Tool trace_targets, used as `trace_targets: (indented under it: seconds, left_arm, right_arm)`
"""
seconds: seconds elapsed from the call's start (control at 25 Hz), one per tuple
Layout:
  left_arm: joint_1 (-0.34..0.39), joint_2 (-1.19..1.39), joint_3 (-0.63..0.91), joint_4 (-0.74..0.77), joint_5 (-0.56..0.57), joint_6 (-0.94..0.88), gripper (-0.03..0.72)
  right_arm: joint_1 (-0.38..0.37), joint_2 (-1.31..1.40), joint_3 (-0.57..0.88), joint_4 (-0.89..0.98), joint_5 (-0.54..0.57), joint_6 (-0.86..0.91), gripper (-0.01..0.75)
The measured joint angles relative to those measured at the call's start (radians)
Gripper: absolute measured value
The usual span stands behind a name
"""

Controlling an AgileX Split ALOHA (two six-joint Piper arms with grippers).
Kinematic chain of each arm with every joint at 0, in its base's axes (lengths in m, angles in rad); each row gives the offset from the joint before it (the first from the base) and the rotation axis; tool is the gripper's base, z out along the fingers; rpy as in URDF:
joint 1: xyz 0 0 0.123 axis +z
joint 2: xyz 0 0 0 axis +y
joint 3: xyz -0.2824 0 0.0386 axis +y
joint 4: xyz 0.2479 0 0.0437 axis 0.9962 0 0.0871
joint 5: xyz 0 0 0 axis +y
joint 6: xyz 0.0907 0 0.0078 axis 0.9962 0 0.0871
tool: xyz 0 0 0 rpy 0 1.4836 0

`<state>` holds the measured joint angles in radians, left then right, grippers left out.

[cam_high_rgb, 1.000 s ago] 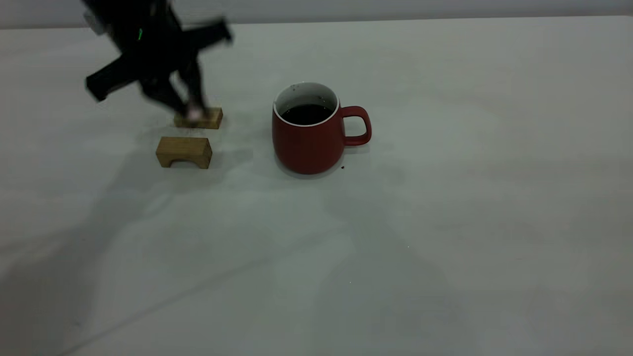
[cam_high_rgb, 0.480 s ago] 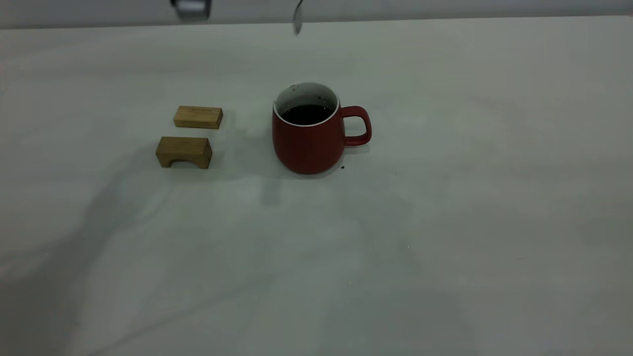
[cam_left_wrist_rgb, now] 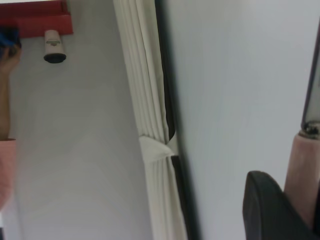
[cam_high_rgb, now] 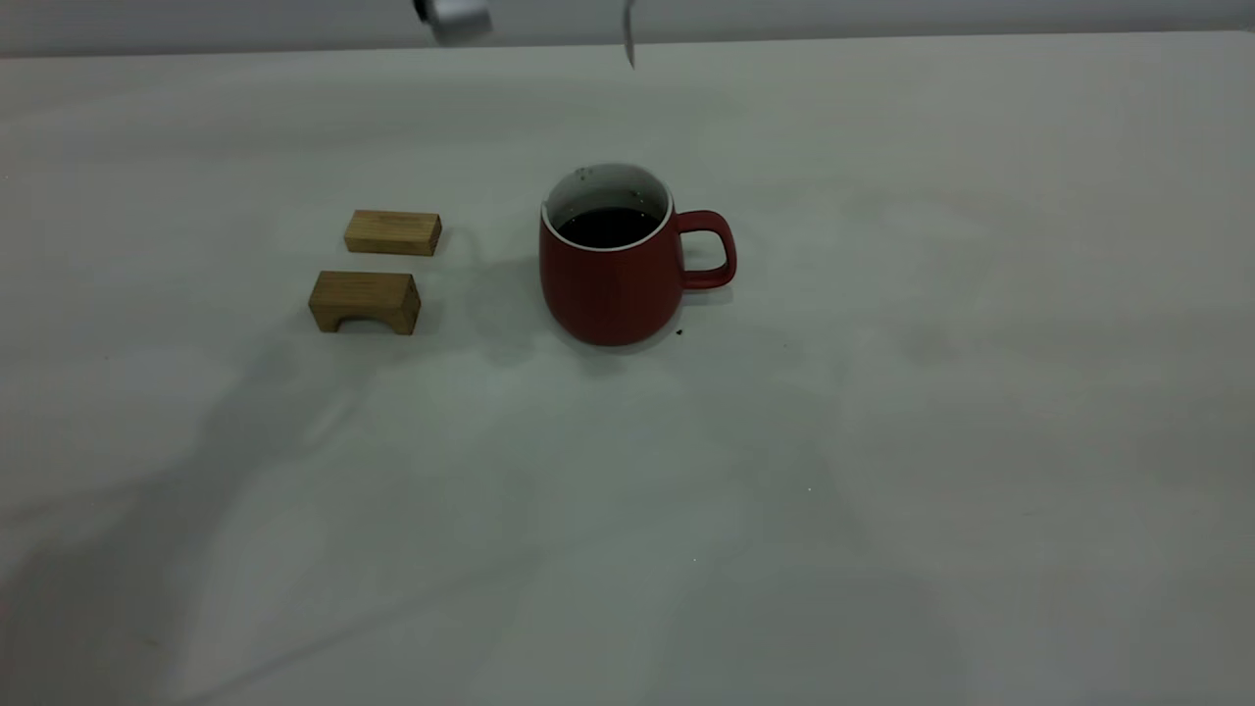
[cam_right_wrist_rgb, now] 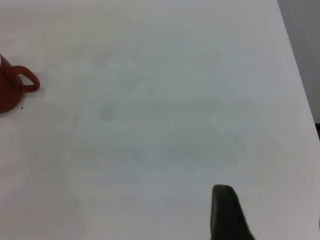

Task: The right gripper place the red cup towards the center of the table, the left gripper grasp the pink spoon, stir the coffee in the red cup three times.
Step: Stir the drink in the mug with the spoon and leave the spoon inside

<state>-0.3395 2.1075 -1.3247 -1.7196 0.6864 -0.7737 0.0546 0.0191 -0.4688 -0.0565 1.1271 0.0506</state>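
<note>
Left gripper [cam_left_wrist_rgb: 280,210], clamped on the pink spoon [cam_left_wrist_rgb: 302,175], has lifted off the wooden blocks [cam_high_rgb: 377,270] and hangs high above the red cup [cam_high_rgb: 613,260], mid-table; dip and stir remain; right gripper [cam_right_wrist_rgb: 227,212] idle, jaws unclear.

One red cup [cam_high_rgb: 608,284] of coffee [cam_high_rgb: 608,226] stands on the surface [cam_high_rgb: 882,441]. Two wooden blocks [cam_high_rgb: 392,232] [cam_high_rgb: 365,301] lie there as well. One pink spoon [cam_left_wrist_rgb: 302,175] is in view.
</note>
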Motion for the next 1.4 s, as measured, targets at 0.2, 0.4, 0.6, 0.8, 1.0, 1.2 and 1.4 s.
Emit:
trace_targets:
  seconds: [0.2,0.4,0.6,0.8,1.0,1.2,1.4]
  left_arm:
    - [-0.007,0.044,0.000,-0.004,-0.032,-0.079,0.139]
    - [-0.008,0.088,0.000,-0.011,-0.095,-0.092,0.139]
    - [-0.008,0.142,0.000,-0.014,-0.113,-0.113,0.139]
    - [-0.008,0.223,-0.019,-0.016,-0.092,-0.116,0.139]
    - [-0.005,0.254,-0.029,-0.012,-0.072,-0.120,0.139]
    - [0.035,0.254,-0.030,-0.013,-0.082,-0.121,0.139]
    - [0.035,0.287,-0.103,-0.018,-0.114,-0.120,0.139]
  right_arm:
    - [0.000,0.000,0.000,0.000,0.000,0.000,0.474]
    - [0.000,0.000,0.000,-0.001,0.000,0.000,0.474]
    - [0.000,0.000,0.000,-0.001,0.000,0.000,0.474]
    - [0.000,0.000,0.000,-0.001,0.000,0.000,0.474]
    - [0.000,0.000,0.000,-0.001,0.000,0.000,0.474]
    - [0.000,0.000,0.000,-0.001,0.000,0.000,0.474]
    - [0.000,0.000,0.000,-0.001,0.000,0.000,0.474]
